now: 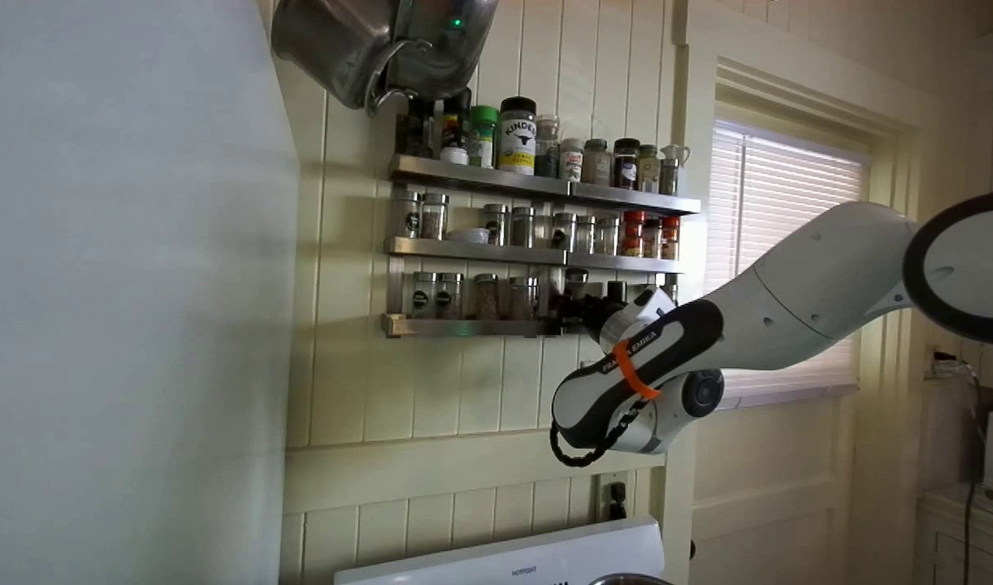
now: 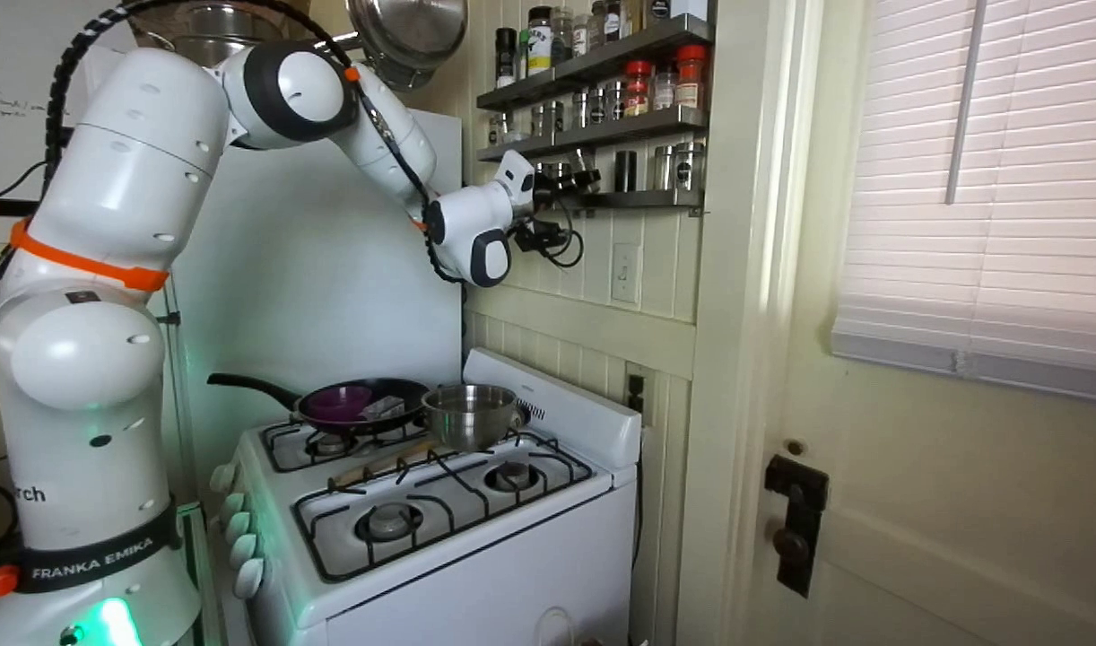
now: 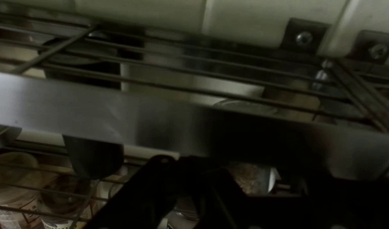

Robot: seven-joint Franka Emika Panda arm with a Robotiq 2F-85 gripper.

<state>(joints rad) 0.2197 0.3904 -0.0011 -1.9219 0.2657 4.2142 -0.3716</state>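
The room is a kitchen with a wall of cream-painted boards (image 1: 434,382), where three rows of stainless steel shelves (image 1: 464,327) carry many spice containers. The claw (image 3: 178,160) is at the front of the lowest row; its fingers are drawn together and, as I judge, clamped on a small clear glass jar (image 2: 583,161), which leans at the fingertips, while the jars around it stand upright. The wrist view is too dark to confirm this grip, and I cannot tell what the jar contains. The step in hand seems to be the handling of this jar at the shelf; the next move calls, I think, for slow and small motion, because other containers stand near. Just beside the claw is a black cylindrical container (image 2: 626,170); on its opposite side stands a round glass jar with brown content (image 1: 487,301). Above the claw, the middle row carries red-capped bottles (image 2: 690,79). Well below it, on the white stove (image 2: 476,561), a black frying pan (image 2: 395,388) holds a purple bowl-like dish (image 2: 339,404), near a shiny stainless steel pot (image 2: 470,419), whose content is not visible.
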